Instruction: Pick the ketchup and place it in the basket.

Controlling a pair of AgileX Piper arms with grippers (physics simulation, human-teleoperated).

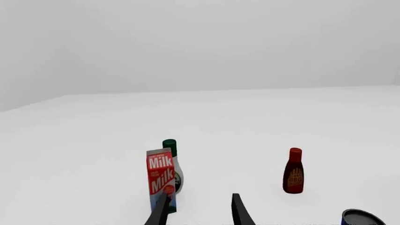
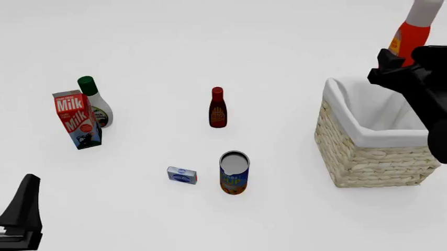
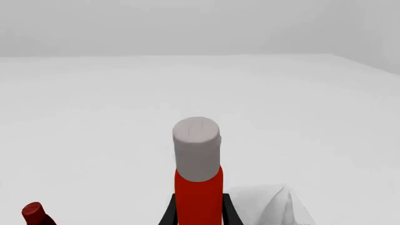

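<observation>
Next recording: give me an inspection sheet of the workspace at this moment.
Surface: plain white table.
Job's things: ketchup held above the far side of the basket, not yet inside.
Clutter: milk carton, green-capped white bottle, dark-red bottle, can, small box.
End effectors: right end effector shut on the ketchup; left end effector open, idle.
Cables: nothing seen.
Surroundings: blank grey-white backdrop.

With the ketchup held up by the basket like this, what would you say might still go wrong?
1. The right gripper holds the ketchup low on its body, with the tall cap well above the grip; it might tilt or slip.
2. In the front view the bottle appears near the basket's far rim rather than over its middle, so an early release could strike the rim or land outside.
</observation>
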